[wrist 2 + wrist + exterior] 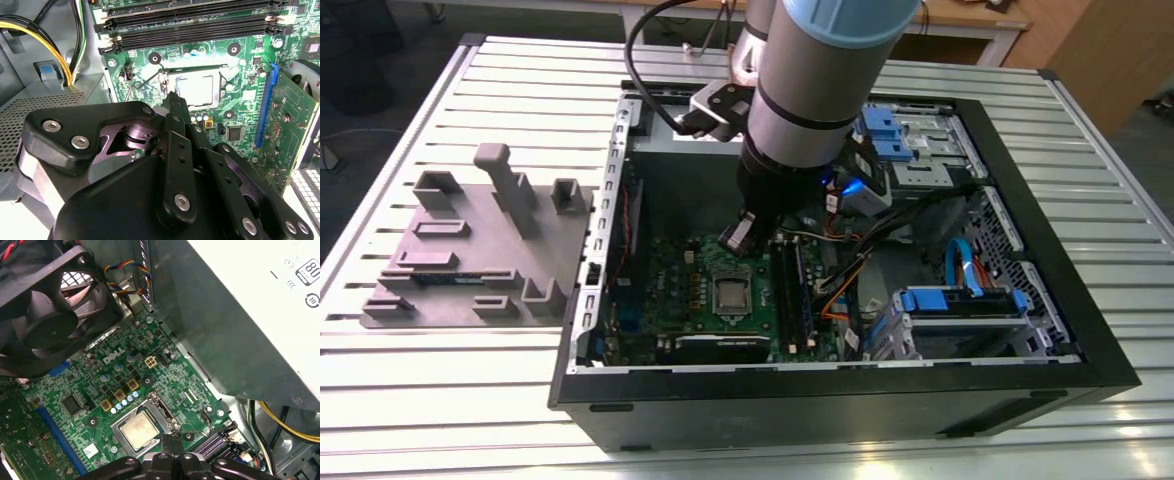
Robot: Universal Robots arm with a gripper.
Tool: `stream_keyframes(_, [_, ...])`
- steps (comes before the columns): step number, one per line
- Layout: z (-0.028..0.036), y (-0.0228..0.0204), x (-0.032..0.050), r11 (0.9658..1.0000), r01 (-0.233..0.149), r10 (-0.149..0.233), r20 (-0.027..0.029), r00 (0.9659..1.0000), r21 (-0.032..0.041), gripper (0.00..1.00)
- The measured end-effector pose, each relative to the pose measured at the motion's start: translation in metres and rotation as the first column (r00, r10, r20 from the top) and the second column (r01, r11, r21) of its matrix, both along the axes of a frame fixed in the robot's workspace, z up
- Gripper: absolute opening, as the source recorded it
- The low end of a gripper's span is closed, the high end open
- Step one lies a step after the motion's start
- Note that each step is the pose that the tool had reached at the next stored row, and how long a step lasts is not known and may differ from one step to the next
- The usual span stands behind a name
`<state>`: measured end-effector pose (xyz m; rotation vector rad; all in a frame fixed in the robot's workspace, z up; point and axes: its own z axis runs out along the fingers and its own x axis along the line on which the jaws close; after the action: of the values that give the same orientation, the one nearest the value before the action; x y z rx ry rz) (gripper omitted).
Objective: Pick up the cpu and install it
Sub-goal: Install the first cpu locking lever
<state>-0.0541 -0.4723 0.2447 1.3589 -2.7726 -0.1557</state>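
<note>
An open computer case [1014, 345] is recorded lying on a slatted metal table [494, 400], with the arm [814, 90] reaching down into it from above; a grey plastic fixture [467, 265] is set on the table toward the exterior view's left, well apart from the work. Inside the case, the green motherboard [95, 385] is bounded by the large grey power supply box [240, 315] on one side, a black fan [45, 325] on another, and the long black memory slots [190, 30] along a third, so that open room for the wrist is judged narrow; yellow and black cables [50, 45] are seen hanging beside the board, and a snag on them is considered possible if the arm is swung sideways. The gripper [173, 100] is shown just beside the socket frame [165, 412], with its fingers pressed together and nothing pinched between them. The cpu [137, 431] is seen already lying in the socket, its pale metal top facing up and framed by the socket's edges. The thin wire retention lever [142, 85] is noted standing out beside the socket. The principal risk is judged to be downward or sideways force from the fingertips on the chip or the frame, by which the chip could be shifted or the contacts under it bent; whether the chip sits fully flat cannot be told.
</note>
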Motion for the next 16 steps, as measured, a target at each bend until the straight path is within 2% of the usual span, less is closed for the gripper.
stream_keyframes(8, [-0.0001,0.0000,0.0009,1.0000,0.000,0.000,-0.0001,1.0000,0.0000,0.10])
stream_keyframes(12, [-0.0001,0.0005,0.0127,1.0000,0.000,0.000,0.0000,1.0000,0.0000,0.10])
stream_keyframes(16, [-0.0001,0.0036,0.0183,1.0000,0.000,0.000,0.0000,1.0000,0.0002,0.10])
